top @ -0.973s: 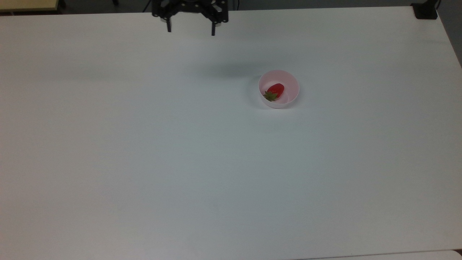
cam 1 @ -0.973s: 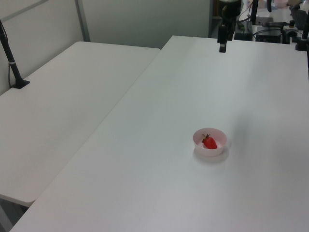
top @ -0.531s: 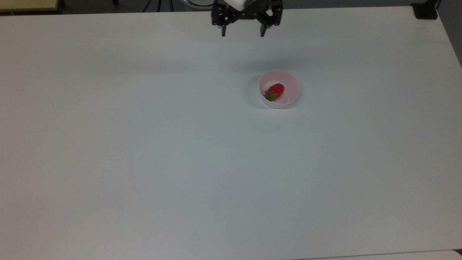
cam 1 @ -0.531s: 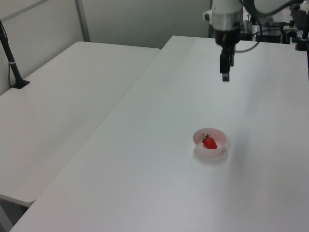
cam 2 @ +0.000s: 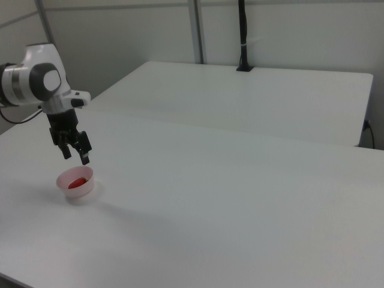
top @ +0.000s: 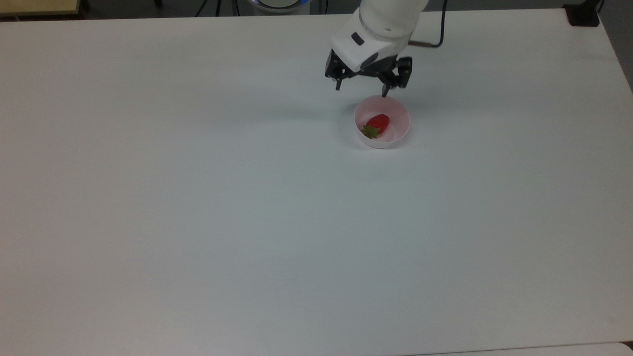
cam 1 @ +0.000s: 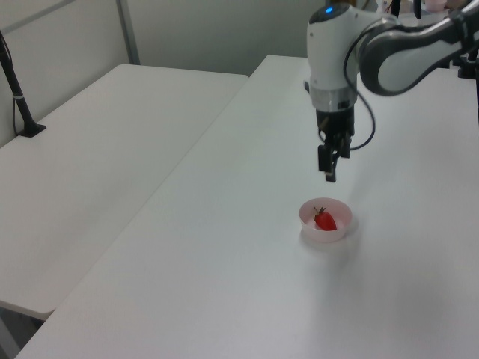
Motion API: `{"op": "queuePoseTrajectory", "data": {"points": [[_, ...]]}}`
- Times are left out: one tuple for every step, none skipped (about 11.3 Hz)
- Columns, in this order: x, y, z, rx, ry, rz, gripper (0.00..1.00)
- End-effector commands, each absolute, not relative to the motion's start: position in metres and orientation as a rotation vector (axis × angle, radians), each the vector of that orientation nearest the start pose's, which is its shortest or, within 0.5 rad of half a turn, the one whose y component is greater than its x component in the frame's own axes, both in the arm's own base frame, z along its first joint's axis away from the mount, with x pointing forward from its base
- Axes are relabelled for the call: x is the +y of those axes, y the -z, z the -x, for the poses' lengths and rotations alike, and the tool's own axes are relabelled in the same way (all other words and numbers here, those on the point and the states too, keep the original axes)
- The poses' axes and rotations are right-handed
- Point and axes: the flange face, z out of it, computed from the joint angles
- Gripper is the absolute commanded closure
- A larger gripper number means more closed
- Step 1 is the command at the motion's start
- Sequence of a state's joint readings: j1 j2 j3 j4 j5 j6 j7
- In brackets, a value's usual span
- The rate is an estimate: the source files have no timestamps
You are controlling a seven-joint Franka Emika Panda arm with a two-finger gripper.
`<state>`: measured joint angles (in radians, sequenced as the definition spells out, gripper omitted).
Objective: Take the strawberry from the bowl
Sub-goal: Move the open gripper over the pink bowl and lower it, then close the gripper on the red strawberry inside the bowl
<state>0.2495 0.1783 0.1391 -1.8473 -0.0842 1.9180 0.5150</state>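
A small red strawberry (top: 378, 122) with a green cap lies inside a pale pink bowl (top: 397, 107) on the white table; the strawberry (cam 1: 325, 221) and the bowl (cam 1: 340, 209) also appear in the left view, and the strawberry (cam 2: 75, 182) and the bowl (cam 2: 82, 190) in the right view. My gripper (top: 361, 90) hangs open above the table, just past the bowl's far rim in the top view, fingers pointing down with nothing between them. In the left view the gripper (cam 1: 328, 166) sits above and slightly behind the bowl; in the right view the gripper (cam 2: 75, 154) hovers a short way over it.
The white table (top: 247, 207) spreads wide around the bowl. A second white table (cam 1: 97, 149) adjoins it at the left view's left, with a black post (cam 1: 16, 90) on it. A black clamp (top: 583, 15) sits at the top view's upper right corner.
The arm has swung from the table's far edge toward the bowl and come lower, ending just over its far rim. The fingers stay apart. Bowl and strawberry have not moved.
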Motion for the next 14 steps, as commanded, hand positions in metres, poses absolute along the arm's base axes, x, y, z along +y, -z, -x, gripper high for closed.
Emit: {"op": "queuePoseTrajectory", "data": {"points": [[0.247,-0.387,-0.546,0.311,-0.072,3.189,0.17],[0.255,-0.373,-0.545,0.319,-0.089,3.193,0.18],[0.261,-0.361,-0.546,0.328,-0.088,3.189,0.18],[0.265,-0.344,-0.548,0.337,-0.101,3.191,0.18],[0.266,-0.335,-0.550,0.343,-0.098,3.193,0.20],[0.265,-0.328,-0.552,0.344,-0.103,3.193,0.20],[0.266,-0.325,-0.553,0.342,-0.103,3.194,0.20],[0.265,-0.324,-0.555,0.346,-0.087,3.186,0.20],[0.263,-0.317,-0.556,0.350,-0.095,3.186,0.21],[0.262,-0.315,-0.558,0.354,-0.094,3.186,0.26],[0.262,-0.314,-0.559,0.353,-0.089,3.183,0.28],[0.262,-0.313,-0.561,0.356,-0.058,3.171,0.29],[0.261,-0.307,-0.562,0.363,-0.068,3.171,0.32],[0.259,-0.307,-0.563,0.364,-0.067,3.172,0.42]]}}
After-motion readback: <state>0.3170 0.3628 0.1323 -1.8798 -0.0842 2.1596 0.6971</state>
